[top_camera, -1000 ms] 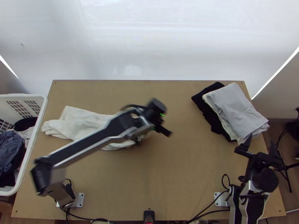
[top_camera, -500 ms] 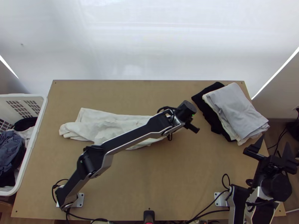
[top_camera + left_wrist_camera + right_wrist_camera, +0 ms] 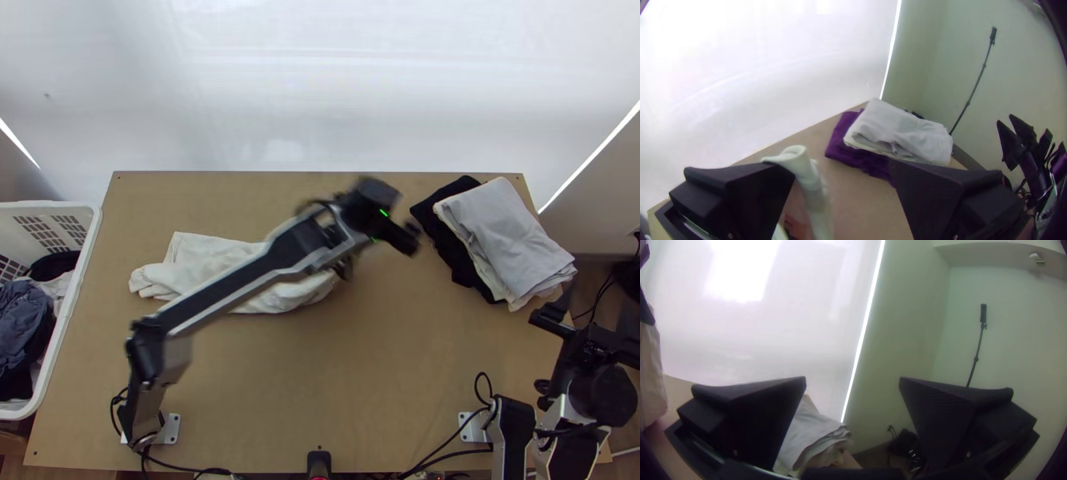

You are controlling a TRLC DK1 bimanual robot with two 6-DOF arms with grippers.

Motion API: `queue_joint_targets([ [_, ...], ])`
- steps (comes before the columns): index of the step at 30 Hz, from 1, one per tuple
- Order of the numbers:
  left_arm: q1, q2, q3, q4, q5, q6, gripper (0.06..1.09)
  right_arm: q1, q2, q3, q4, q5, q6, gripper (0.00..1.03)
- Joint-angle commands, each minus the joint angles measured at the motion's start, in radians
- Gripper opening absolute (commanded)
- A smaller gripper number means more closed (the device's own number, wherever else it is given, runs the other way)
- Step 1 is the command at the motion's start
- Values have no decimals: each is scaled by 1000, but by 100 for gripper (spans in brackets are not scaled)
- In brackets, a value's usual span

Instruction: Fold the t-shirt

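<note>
T-shirt (image 3: pixel 210 254), white and rumpled, across the left half of the wooden table (image 3: pixel 400 384), partly beneath the left arm.
Left gripper (image 3: pixel 379 258) past the shirt's near-stack end, fingers spread wide, with a raised white fold between them in the left wrist view, close to one finger; contact there impossible to tell. Right gripper (image 3: pixel 596 324) over the table's near right corner, also released, with a wide gap between fingers. Folded stack (image 3: pixel 506 240) at the table's far right, light grey on top, dark underneath; white laundry basket (image 3: pixel 80 276) beside the left edge, clothes inside.
</note>
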Motion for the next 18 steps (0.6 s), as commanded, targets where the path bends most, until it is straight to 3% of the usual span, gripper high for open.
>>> queue_joint_targets([
  [1, 80, -170, -6, -81, 38, 7, 104, -2, -2, -5, 76, 38, -88, 96],
  [4, 72, -187, -9, -101, 41, -18, 104, -2, 1, 28, -29, 38, -141, 96],
  [6, 52, -180, -18, -121, 41, -32, 104, 15, 18, 73, -171, 35, -220, 96],
  [10, -9, -100, -34, -231, 41, 44, 103, 115, 13, 79, -269, 27, -229, 96],
  [11, -31, -75, -32, -286, 41, 77, 100, 132, 12, 77, -285, 29, -221, 96],
  [12, -55, -45, -34, -334, 32, 114, 91, 136, 12, 79, -294, 27, -212, 96],
  [14, -95, 15, -35, -381, -54, 148, 90, 138, 19, 87, -314, 27, -192, 96],
  [16, -129, 66, -32, -401, -163, 199, 101, 138, 24, 96, -323, 27, -175, 96],
  [18, -133, 98, -28, -424, -191, 225, 102, 138, 36, 105, -335, 27, -167, 97],
])
